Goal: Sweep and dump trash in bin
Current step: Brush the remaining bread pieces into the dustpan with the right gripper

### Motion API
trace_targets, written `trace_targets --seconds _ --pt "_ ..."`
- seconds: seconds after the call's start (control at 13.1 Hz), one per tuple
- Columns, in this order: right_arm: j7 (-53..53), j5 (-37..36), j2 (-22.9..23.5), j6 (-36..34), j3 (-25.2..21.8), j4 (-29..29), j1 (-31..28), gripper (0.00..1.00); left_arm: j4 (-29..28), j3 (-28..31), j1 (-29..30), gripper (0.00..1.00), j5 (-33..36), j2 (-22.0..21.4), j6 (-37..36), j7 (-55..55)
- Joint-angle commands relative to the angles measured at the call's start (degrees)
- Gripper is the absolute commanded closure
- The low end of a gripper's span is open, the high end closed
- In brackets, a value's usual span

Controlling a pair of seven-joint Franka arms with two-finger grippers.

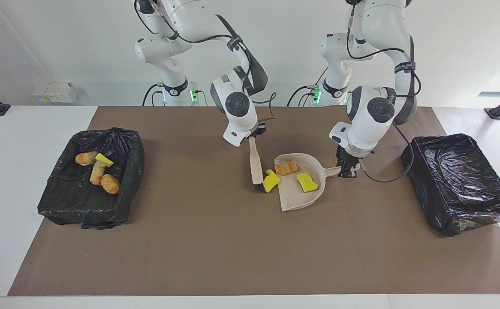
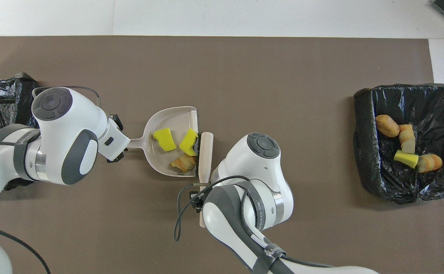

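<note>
Beige plastic dustpan (image 1: pixel 298 193) is lying near the middle of the bench (image 1: pixel 215 253), its handle clamped in the left end effector (image 1: pixel 347 171). Inside it are sitting one bread lump (image 1: pixel 287 167) and one yellow sponge chunk (image 1: pixel 307 182). A second yellow sponge chunk (image 1: pixel 271 180) is tipping over the pan's open lip, touching the dark bristles of the brush (image 1: pixel 256 165), which is standing just beside that lip. The right end effector (image 1: pixel 254 134) is gripping the brush's pale handle at its top, fingers closed on it. Four more pieces of trash (image 1: pixel 97 167) are lying in the black-lined bin (image 1: pixel 65 201) at the right arm's end of the bench. Another black-lined bin (image 1: pixel 460 184) is sitting at the left arm's end.
</note>
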Motion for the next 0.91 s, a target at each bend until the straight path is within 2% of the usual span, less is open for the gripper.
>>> trace_targets --seconds 0.0,0.15,0.38,0.53,0.69,0.84 --pt "-0.4 1.7 -1.3 -1.4 0.2 2.2 -0.4 1.00 -1.7 0.2 0.1 1.00 -5.1 -1.2 0.6 4.7" --pt "2.4 0.7 -3.2 -6.0 0.0 4.1 -0.4 1.00 -1.6 0.2 1.2 1.00 -8.8 -1.0 1.2 8.3" --pt "8.4 0.7 -4.9 -7.9 0.6 6.7 0.6 1.00 -1.6 0.2 1.8 1.00 -10.8 -0.9 1.8 10.4" --pt "11.0 -0.8 -5.7 -14.8 0.5 10.5 0.7 1.00 -1.4 0.2 2.8 1.00 -12.7 -0.8 2.1 13.1" --pt "14.2 -6.6 -10.4 -21.5 0.3 10.5 0.0 1.00 -1.1 0.2 3.7 1.00 -13.7 -0.7 2.4 15.1" --pt "15.4 -11.6 -12.2 -29.7 0.0 9.8 -0.7 1.00 -0.1 0.3 5.2 1.00 -15.3 -0.3 2.4 18.3"
